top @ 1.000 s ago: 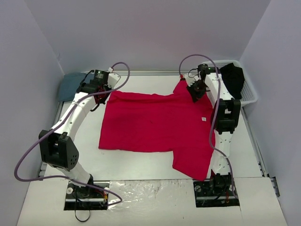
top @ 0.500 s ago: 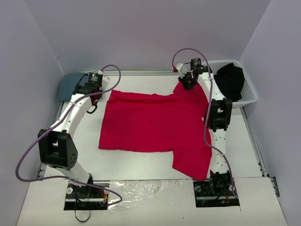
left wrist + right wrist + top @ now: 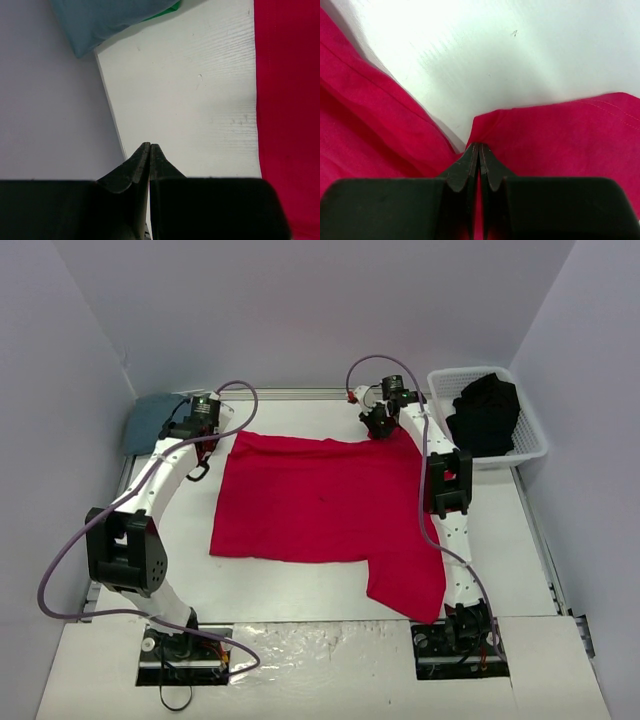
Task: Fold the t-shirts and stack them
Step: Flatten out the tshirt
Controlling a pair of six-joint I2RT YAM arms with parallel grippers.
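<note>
Red tee [image 3: 320, 500] pinched by R gripper [image 3: 479, 146]; L gripper [image 3: 150, 145] tips together; blue tee [image 3: 148, 422] part-hidden.

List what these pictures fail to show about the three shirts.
- Blue-grey shirt: in the top view, the left arm covers part of it. In the left wrist view, it is cut by the upper edge.
- Black shirt: in the top view, it is too dark to read folds inside the basket.
- Red shirt: in the top view, the right arm hides its right edge.
</note>
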